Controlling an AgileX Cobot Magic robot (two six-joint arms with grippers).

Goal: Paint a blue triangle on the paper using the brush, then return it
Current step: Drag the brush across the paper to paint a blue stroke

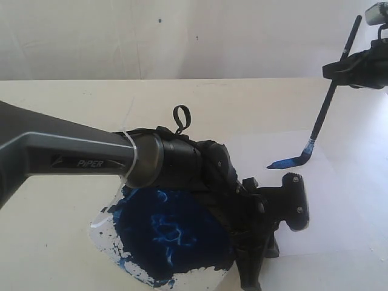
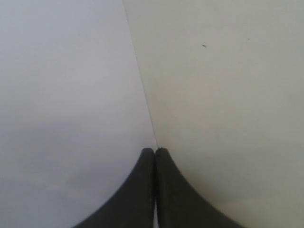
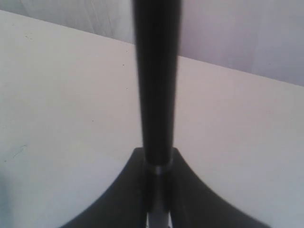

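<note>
A: Layout, large items first?
B: Cream table (image 1: 54, 254). The left arm (image 1: 79, 157) crosses above the dark-blue paint puddle (image 1: 176, 233) in its clear tray (image 1: 102, 222). The white paper (image 1: 345, 206) lies just right of the tray.
A: Brush?
B: The brush (image 1: 325, 112) is tilted, with its blue bristles bent against the paper's far part.
A: Claws?
B: The right gripper (image 3: 156, 164) is clenched on the brush's black handle. The left gripper (image 2: 155, 151) has its fingers pressed together with nothing between them, at the paper's edge.
</note>
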